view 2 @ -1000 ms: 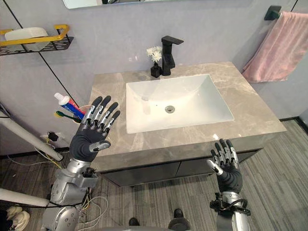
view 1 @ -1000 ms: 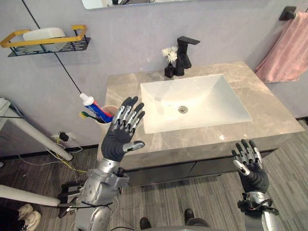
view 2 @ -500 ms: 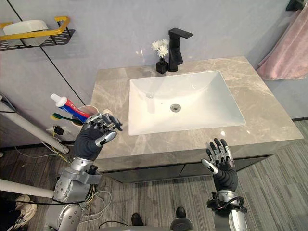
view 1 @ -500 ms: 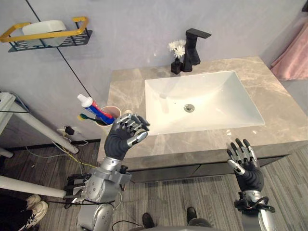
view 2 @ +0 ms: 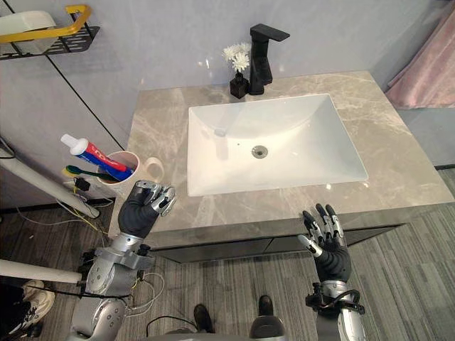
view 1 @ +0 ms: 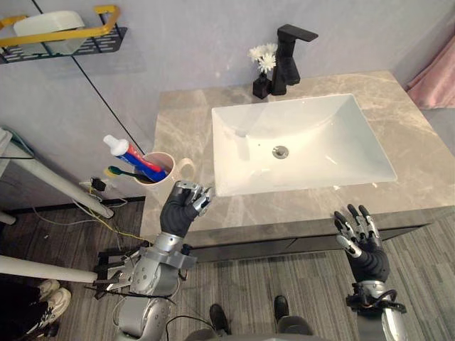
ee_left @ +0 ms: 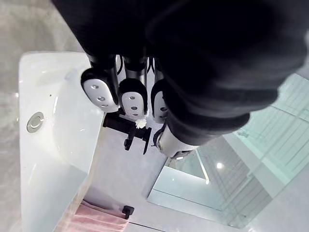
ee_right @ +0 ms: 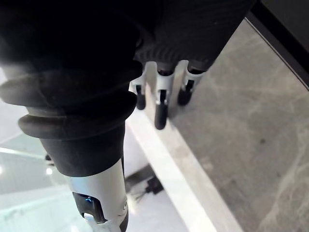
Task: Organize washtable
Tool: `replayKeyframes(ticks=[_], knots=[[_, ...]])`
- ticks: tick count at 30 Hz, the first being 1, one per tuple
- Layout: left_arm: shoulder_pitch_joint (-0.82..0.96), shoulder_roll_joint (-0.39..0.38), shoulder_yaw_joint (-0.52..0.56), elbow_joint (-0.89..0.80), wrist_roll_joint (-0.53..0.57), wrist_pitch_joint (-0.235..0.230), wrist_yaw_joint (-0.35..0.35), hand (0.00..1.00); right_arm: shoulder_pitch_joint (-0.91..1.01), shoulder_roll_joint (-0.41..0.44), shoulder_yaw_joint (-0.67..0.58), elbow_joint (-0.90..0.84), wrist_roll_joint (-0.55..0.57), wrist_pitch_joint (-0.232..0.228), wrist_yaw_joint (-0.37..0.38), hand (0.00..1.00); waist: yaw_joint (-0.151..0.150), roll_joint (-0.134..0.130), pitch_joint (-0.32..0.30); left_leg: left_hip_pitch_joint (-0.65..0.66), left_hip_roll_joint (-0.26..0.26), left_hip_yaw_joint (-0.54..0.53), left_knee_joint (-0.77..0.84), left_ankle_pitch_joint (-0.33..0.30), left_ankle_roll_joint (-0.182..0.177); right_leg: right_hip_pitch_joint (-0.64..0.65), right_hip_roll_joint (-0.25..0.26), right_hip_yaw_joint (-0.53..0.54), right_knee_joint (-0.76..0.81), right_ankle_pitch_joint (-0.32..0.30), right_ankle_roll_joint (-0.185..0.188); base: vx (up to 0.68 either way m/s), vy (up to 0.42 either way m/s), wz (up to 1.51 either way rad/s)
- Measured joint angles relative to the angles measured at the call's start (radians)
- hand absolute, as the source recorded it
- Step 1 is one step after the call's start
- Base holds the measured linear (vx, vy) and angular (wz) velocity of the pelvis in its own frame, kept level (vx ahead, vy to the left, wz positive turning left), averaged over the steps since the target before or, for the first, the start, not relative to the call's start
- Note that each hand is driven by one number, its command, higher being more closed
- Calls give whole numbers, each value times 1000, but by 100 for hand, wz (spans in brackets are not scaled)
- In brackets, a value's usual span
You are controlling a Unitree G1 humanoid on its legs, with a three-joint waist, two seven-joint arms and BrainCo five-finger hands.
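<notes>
A beige cup (view 1: 159,185) stands at the front left corner of the marble washtable (view 1: 183,128), holding a toothpaste tube (view 1: 128,152) and a green toothbrush (view 1: 119,171). My left hand (view 1: 182,211) hovers just in front of the cup, at the counter's front edge. It is curled into a fist with nothing in it. Its curled fingers (ee_left: 131,98) show in the left wrist view, above the sink. My right hand (view 1: 363,240) hangs open below the counter's front right edge, its fingers (ee_right: 161,104) straight and empty.
A white sink (view 1: 306,135) fills the middle of the counter. At the back stand a black faucet (view 1: 290,55) and a small black vase of white flowers (view 1: 262,74). A yellow-railed wall shelf (view 1: 58,35) hangs upper left; a pink towel (view 1: 435,74) hangs on the right.
My left hand has curled from spread open into a fist and sunk towards the counter's front edge. The camera has shifted. My right hand stays open.
</notes>
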Motion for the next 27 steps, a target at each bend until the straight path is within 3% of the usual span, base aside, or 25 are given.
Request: replayKeyframes(ticks=[17, 27], knots=[[107, -41, 83, 38, 0, 8, -22, 100, 16, 0, -8, 0, -9, -2, 21, 0, 4, -3, 15, -11, 0, -24, -1, 0, 0, 1, 0, -25, 0, -1, 1, -9, -5, 3], [122, -60, 118, 38, 0, 9, -22, 100, 29, 0, -12, 0, -10, -12, 21, 0, 23, -4, 15, -11, 0, -27, -1, 1, 1, 2, 0, -28, 0, -1, 1, -7, -3, 1]])
